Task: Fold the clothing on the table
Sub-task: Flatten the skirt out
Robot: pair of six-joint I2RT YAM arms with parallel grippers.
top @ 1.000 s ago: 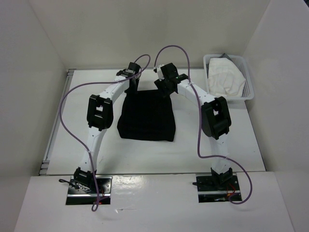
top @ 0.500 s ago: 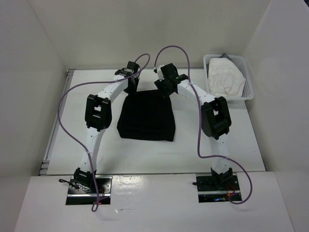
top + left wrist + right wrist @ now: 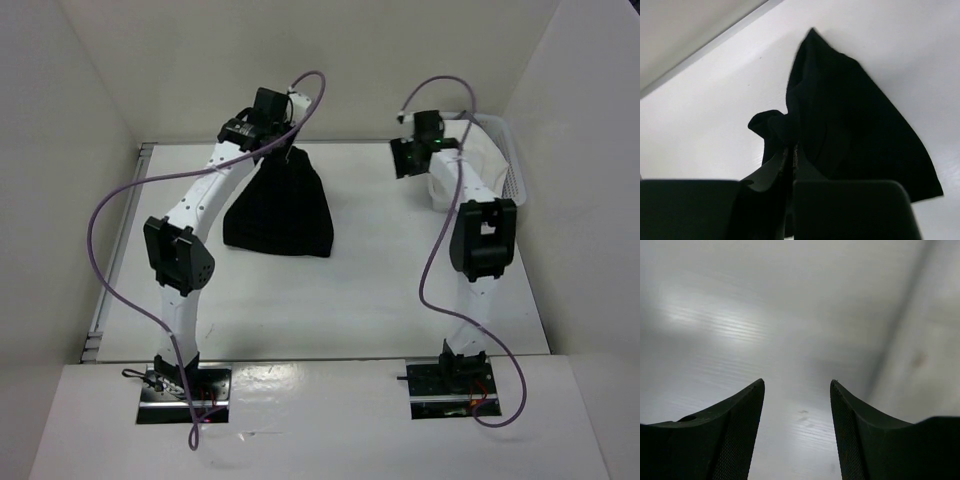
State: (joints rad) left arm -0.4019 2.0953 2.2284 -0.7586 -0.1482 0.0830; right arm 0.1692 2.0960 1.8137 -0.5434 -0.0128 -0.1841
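Observation:
The black clothing (image 3: 281, 207) is pulled up by its far edge into a tent shape, its lower hem still resting on the white table (image 3: 350, 300). My left gripper (image 3: 277, 143) is above the peak, shut on a bunched fold of it. In the left wrist view the clothing (image 3: 850, 125) hangs away from the pinched left gripper (image 3: 791, 150). My right gripper (image 3: 402, 160) hovers apart from the clothing, to its right. In the right wrist view the right gripper (image 3: 797, 385) stands open over bare table, with nothing between its fingers.
A white mesh basket (image 3: 518, 186) holding a white cloth (image 3: 488, 152) stands at the back right, just behind the right arm. White walls close in the table at the back and on both sides. A metal edge strip (image 3: 120, 250) runs along the left.
The left gripper shut on the clothing's far edge and lifted it, drawing the flat garment up into a peak. The right arm swung right, away from the clothing toward the basket.

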